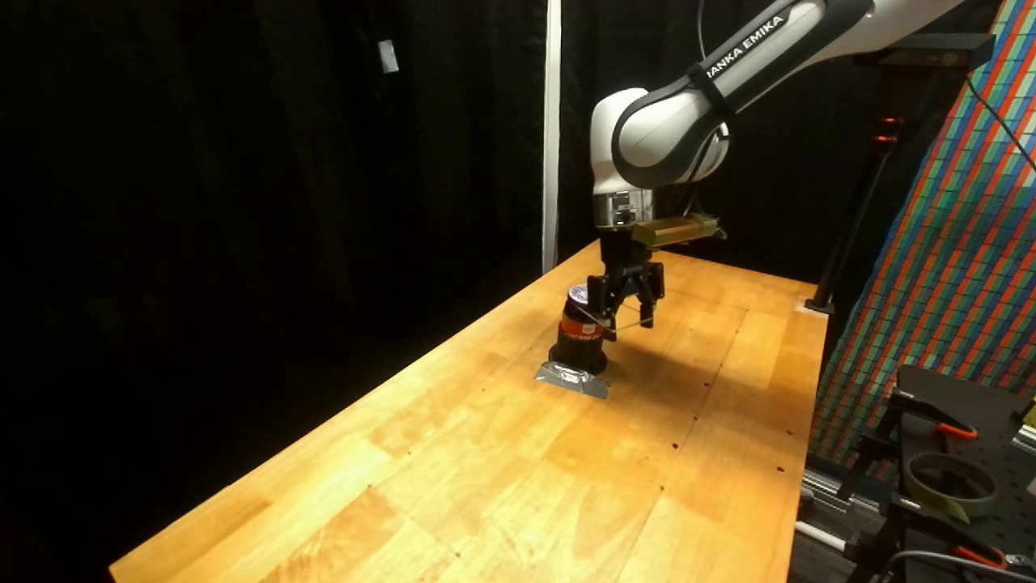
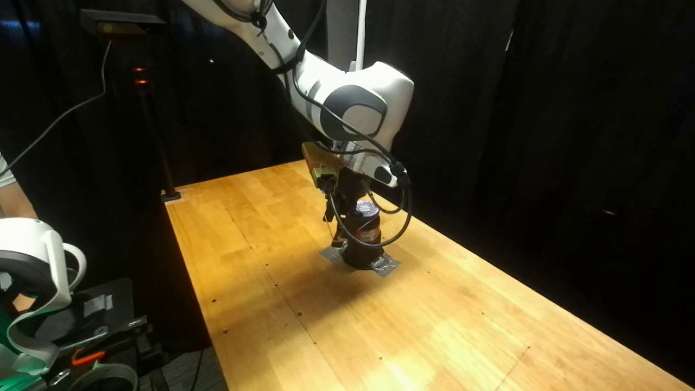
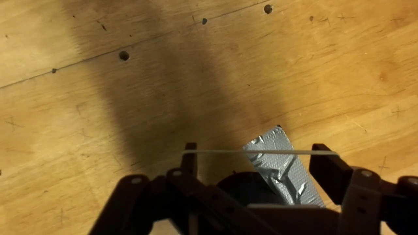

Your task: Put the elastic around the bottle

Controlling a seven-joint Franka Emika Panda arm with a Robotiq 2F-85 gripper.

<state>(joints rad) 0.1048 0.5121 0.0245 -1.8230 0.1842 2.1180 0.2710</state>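
Between bottle (image 1: 579, 330) and table edge (image 1: 410, 376), room

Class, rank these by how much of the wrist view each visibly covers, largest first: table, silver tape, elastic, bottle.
1. Table
2. Silver tape
3. Elastic, long but very thin

Bottle: left unranked, since it is partly hidden and its full outline cannot be seen.

The bent white arm (image 1: 665, 125) holds its black tool (image 1: 629, 325) pointing down, fingers (image 3: 328, 173) spread apart.
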